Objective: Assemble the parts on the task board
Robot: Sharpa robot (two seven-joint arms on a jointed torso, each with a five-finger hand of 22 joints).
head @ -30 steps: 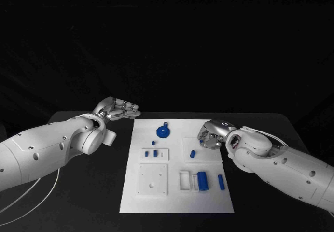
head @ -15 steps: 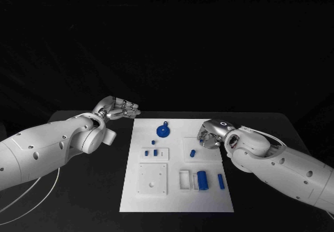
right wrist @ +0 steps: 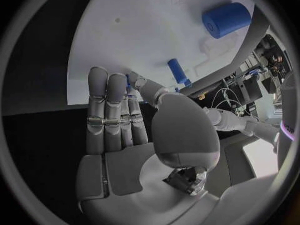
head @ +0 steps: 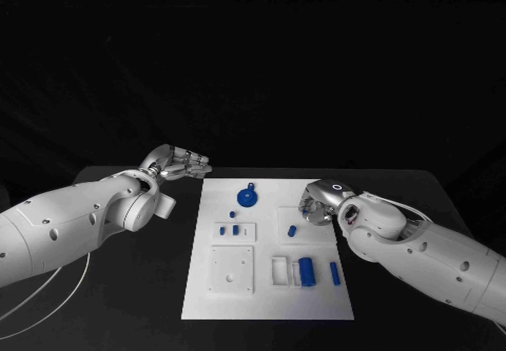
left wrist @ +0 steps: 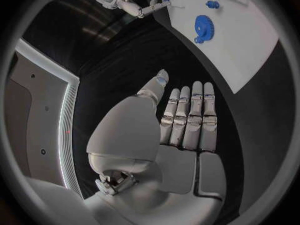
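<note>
The white task board (head: 264,296) lies mid-table. On it are a blue gear (head: 246,197), also in the left wrist view (left wrist: 202,27), a short blue peg (head: 292,232), a blue cylinder (head: 307,272) and a thin blue rod (head: 334,274). The peg (right wrist: 177,71) and cylinder (right wrist: 226,19) appear beyond my right hand's fingers. My right hand (head: 316,206) hovers over the board's right edge; thumb and finger pinch a small blue part (right wrist: 129,84), mostly hidden. My left hand (head: 179,164) floats off the board's far left corner, fingers straight, holding nothing.
Near the board's left middle stand small blue pieces (head: 229,230) in a white block. A white square plate (head: 232,269) and a white holder (head: 281,272) sit toward the front. Bare black table (head: 126,292) flanks the board on both sides.
My right hand has edged slightly leftward over the board's right edge. The left hand and the parts on the board have stayed put.
</note>
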